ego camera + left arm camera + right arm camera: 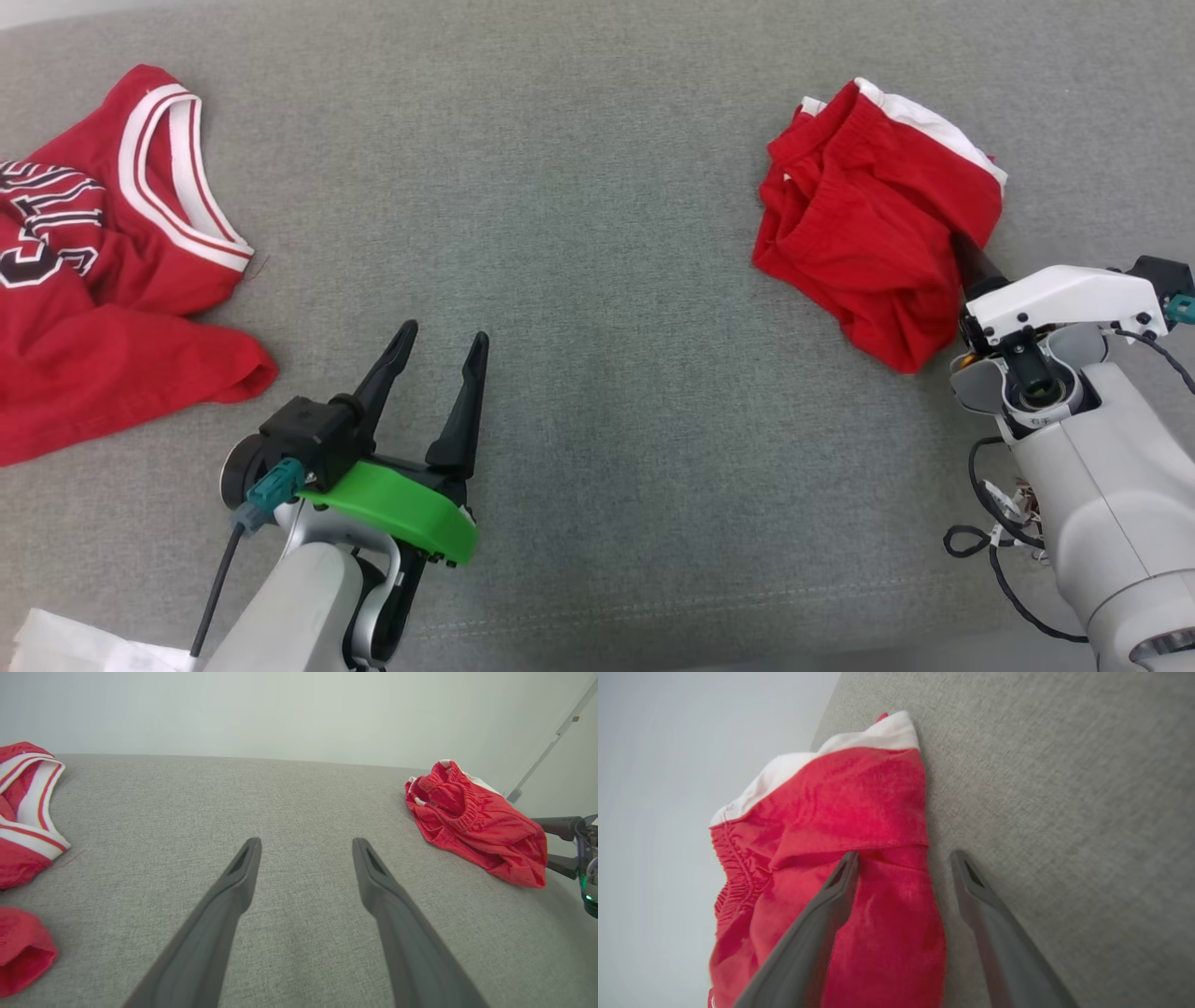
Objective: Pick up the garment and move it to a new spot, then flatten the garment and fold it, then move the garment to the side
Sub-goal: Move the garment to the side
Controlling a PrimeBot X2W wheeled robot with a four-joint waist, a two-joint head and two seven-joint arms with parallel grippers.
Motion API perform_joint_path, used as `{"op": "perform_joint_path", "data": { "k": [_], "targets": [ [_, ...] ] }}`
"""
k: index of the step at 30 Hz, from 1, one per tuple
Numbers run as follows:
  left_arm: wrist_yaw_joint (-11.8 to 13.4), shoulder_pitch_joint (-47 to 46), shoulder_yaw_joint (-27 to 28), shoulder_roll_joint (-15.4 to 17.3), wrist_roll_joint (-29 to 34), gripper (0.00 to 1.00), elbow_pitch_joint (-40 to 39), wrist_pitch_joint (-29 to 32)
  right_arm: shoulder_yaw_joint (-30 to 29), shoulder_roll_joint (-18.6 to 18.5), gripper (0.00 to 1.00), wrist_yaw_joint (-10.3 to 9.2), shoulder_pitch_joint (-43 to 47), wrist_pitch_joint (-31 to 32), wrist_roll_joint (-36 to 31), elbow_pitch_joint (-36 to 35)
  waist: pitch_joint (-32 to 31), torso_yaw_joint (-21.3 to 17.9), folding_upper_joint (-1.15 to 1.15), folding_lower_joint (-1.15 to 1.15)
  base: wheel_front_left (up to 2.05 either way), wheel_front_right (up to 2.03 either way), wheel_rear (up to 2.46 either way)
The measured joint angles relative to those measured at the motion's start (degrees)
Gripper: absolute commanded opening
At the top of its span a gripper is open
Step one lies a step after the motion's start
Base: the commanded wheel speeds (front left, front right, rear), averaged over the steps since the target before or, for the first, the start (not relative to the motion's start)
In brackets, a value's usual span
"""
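On the right side of the grey tabletop (597,187) lie the crumpled red shorts (868,215). The right claw (903,858) stands spread at their edge, with one finger over the cloth and the other over bare tabletop, pinching nothing. The left claw (443,333) is also spread and empty, near a red jersey (93,280).

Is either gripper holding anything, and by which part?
Nothing held: left gripper open above the grey surface; right gripper open, straddling an edge of the red shorts, not clamped.
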Motion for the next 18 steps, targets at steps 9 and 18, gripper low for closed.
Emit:
{"op": "perform_joint_path", "data": {
  "k": [9, 18],
  "targets": [
    [0.0, -0.1, 0.2, 0.0, 0.1, 1.0, 0.9, 0.0, 0.5, 0.0, 1.0, -1.05, -2.4, 2.5, 0.0, 2.8, 0.2, 2.1, 0.0, 0.0, 0.0, 0.0, 0.0],
    [0.0, -0.1, 0.8, 0.0, 0.1, 1.0, 1.0, 0.0, 0.3, 0.5, 0.0, -0.98, -3.7, 1.8, 0.0, 3.4, -0.1, 2.8, 0.0, 0.0, 0.0, 0.0, 0.0]
  ]
}}
